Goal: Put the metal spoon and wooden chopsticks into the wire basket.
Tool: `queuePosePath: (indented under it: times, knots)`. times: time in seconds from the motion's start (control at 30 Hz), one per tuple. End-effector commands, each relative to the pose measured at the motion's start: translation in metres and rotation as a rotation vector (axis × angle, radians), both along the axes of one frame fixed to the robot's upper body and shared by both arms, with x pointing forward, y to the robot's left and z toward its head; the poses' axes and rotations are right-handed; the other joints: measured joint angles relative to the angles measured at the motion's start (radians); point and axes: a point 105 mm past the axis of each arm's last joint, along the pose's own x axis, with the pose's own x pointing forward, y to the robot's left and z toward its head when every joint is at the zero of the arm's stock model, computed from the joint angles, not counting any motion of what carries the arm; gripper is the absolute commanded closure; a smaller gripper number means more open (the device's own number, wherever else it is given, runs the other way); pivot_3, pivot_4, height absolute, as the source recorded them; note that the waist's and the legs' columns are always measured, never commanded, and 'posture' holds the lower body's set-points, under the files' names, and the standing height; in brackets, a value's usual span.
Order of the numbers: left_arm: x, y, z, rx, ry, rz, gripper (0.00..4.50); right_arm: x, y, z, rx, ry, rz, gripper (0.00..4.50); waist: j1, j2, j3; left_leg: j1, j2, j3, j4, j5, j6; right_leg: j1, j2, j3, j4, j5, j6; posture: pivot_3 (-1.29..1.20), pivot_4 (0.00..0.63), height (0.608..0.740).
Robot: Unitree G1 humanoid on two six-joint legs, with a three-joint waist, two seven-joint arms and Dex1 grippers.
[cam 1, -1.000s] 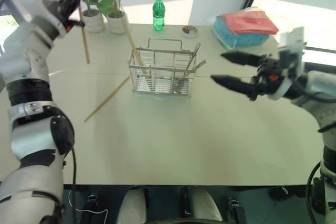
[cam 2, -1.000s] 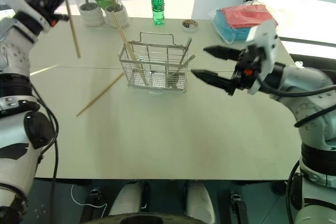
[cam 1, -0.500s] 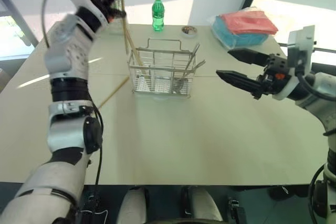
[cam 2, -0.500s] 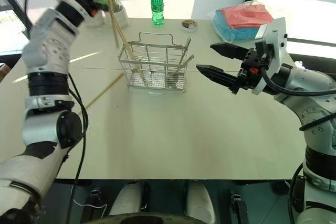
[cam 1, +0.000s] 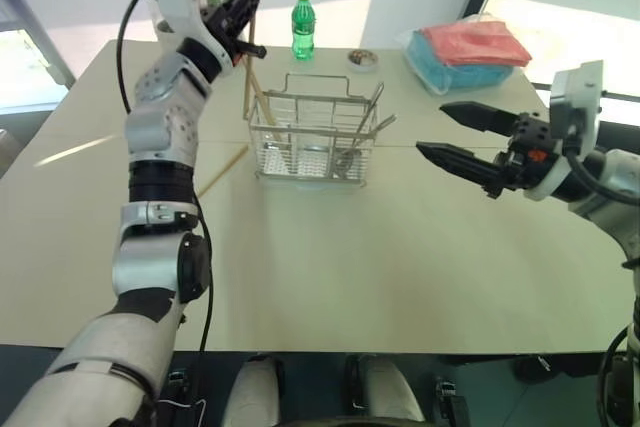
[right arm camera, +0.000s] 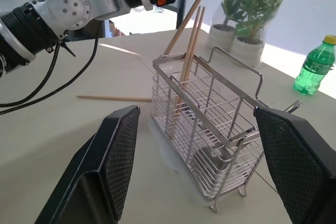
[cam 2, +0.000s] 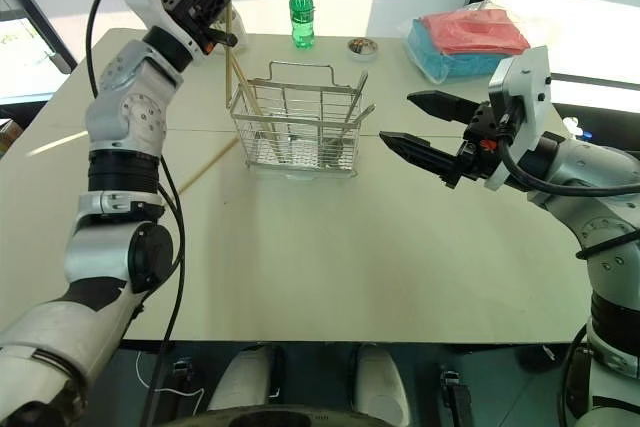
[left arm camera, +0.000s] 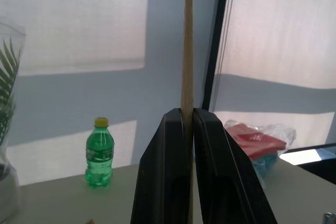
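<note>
My left gripper [cam 1: 243, 19] pinches one of the wooden chopsticks [cam 1: 252, 32], a thin pale stick held upright over the left end of the wire basket [cam 1: 316, 137], a silver grid caddy with a loop handle. My left wrist view shows the stick clamped between the pads; my right wrist view shows two sticks standing in the basket and another flat on the table [cam 1: 330, 267]. A second ago this stick hung farther left. My right gripper [cam 1: 462, 139] hovers partly open, empty.

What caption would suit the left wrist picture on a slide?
The left hand, shut on a wooden chopstick standing upright, with a green bottle behind.
</note>
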Motion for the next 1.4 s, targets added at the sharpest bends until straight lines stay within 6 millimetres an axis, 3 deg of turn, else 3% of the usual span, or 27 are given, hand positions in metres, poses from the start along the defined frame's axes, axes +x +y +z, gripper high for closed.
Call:
queuePosePath:
  times: [0.03, 0.23, 0.5, 0.8, 1.1, 1.13, 1.2, 1.33, 1.37, 1.4]
  knots:
    - [-0.01, 0.009, 0.04, 0.024, -0.121, 0.013, 4.46, -0.005, 0.001, 0.011, -0.001, -0.056, 0.0, 0.9, -0.001, 0.0, 0.0, 0.0, 0.0, 0.0, 0.0, 0.0, 0.0, 0.0, 0.0, 0.0, 0.0, 0.0, 0.0, 0.0, 0.15, 0.723]
    - [-0.015, 0.023, 0.063, 0.028, -0.166, 0.025, 4.46, -0.003, 0.001, 0.011, 0.011, -0.059, -0.001, 0.9, -0.001, 0.0, 0.0, 0.0, 0.0, 0.0, -0.001, 0.0, 0.0, 0.0, 0.0, 0.0, 0.0, 0.0, 0.0, 0.0, 0.15, 0.723]
    - [-0.014, -0.01, 0.059, 0.009, -0.172, -0.061, 4.46, -0.003, 0.004, 0.01, 0.015, -0.058, 0.01, 0.9, 0.001, 0.0, 0.0, 0.0, 0.0, 0.0, 0.0, 0.0, 0.0, 0.001, 0.0, 0.0, -0.001, 0.0, 0.0, 0.0, 0.15, 0.723]
    - [-0.006, -0.038, 0.023, 0.0, -0.103, -0.113, 4.46, -0.006, 0.003, 0.009, 0.023, -0.053, -0.005, 0.9, -0.001, 0.0, 0.0, 0.0, 0.0, 0.0, 0.0, 0.0, 0.0, 0.0, 0.0, 0.0, 0.0, 0.0, 0.0, 0.0, 0.15, 0.723]
    - [-0.003, -0.041, -0.008, -0.018, -0.053, -0.1, 4.46, -0.006, 0.001, 0.012, 0.03, -0.055, -0.015, 0.9, -0.001, 0.0, 0.0, 0.0, 0.0, 0.0, 0.0, 0.0, 0.0, 0.0, 0.0, 0.0, 0.0, 0.0, 0.0, 0.0, 0.15, 0.723]
    - [-0.003, -0.041, -0.011, -0.019, -0.047, -0.101, 3.72, -0.006, 0.001, 0.012, 0.031, -0.055, -0.016, 0.9, -0.001, 0.0, 0.0, 0.0, 0.0, 0.0, 0.0, 0.0, 0.0, 0.0, 0.0, 0.0, 0.0, 0.0, 0.0, 0.0, 0.15, 0.723]
    - [-0.004, -0.042, -0.015, -0.024, -0.037, -0.103, 2.94, -0.005, 0.001, 0.013, 0.033, -0.055, -0.018, 0.9, 0.0, 0.0, 0.0, 0.0, 0.0, 0.0, 0.0, 0.0, 0.0, 0.0, 0.0, 0.0, 0.0, 0.0, 0.0, 0.0, 0.15, 0.723]
    - [-0.007, -0.041, -0.016, -0.039, -0.031, -0.109, 0.7, -0.004, 0.001, 0.013, 0.039, -0.056, -0.02, 0.9, 0.0, 0.0, 0.0, 0.0, 0.0, 0.0, 0.0, 0.0, 0.0, 0.0, 0.0, 0.0, -0.001, 0.0, 0.0, 0.0, 0.15, 0.723]
    - [-0.008, -0.04, -0.015, -0.041, -0.032, -0.108, 0.23, -0.004, 0.001, 0.013, 0.04, -0.056, -0.02, 0.9, 0.0, 0.0, 0.0, 0.0, 0.0, 0.0, 0.0, 0.0, 0.0, 0.0, 0.0, 0.0, -0.001, 0.0, 0.0, 0.0, 0.15, 0.723]
    - [-0.009, -0.039, -0.012, -0.042, -0.034, -0.106, 0.1, -0.003, 0.001, 0.013, 0.041, -0.056, -0.021, 0.9, 0.0, 0.0, 0.0, 0.0, 0.0, 0.0, 0.0, 0.0, 0.0, 0.0, 0.0, 0.0, -0.001, 0.0, 0.0, 0.0, 0.15, 0.723]
